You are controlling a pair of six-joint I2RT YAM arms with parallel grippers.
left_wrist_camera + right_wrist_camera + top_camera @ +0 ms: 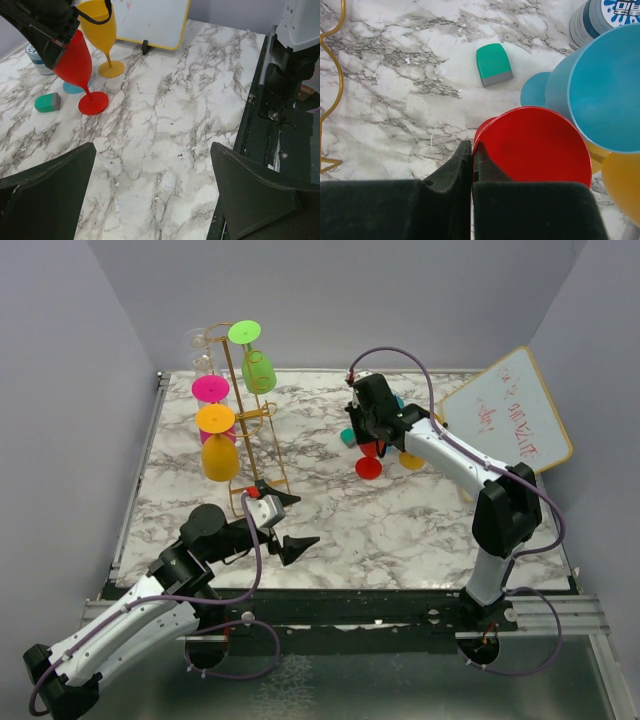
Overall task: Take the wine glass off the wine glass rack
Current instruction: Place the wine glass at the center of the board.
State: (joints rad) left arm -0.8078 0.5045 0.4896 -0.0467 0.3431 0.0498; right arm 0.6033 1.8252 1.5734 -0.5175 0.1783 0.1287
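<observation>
Looking from the top view, the wine glass rack (241, 420) stands at the left of the worktop (400, 530) with coloured glasses (215, 422) hung on it, the left pincer (290, 522) spread wide beside its base, and the right pincer (372, 430) holds the red wine glass (369, 466) well apart from the rack, right of centre. Left wrist view: own jaws wide apart; red wine glass tilted, yellow glass (100, 30) just behind. Right wrist view: jaws clamped on the red wine glass's rim, blue glass (607, 90) just beside it.

Marble table (400, 530) bearing wine glass rack (258, 416), yellow glass (102, 37), green eraser (493, 64), whiteboard (508, 415).
</observation>
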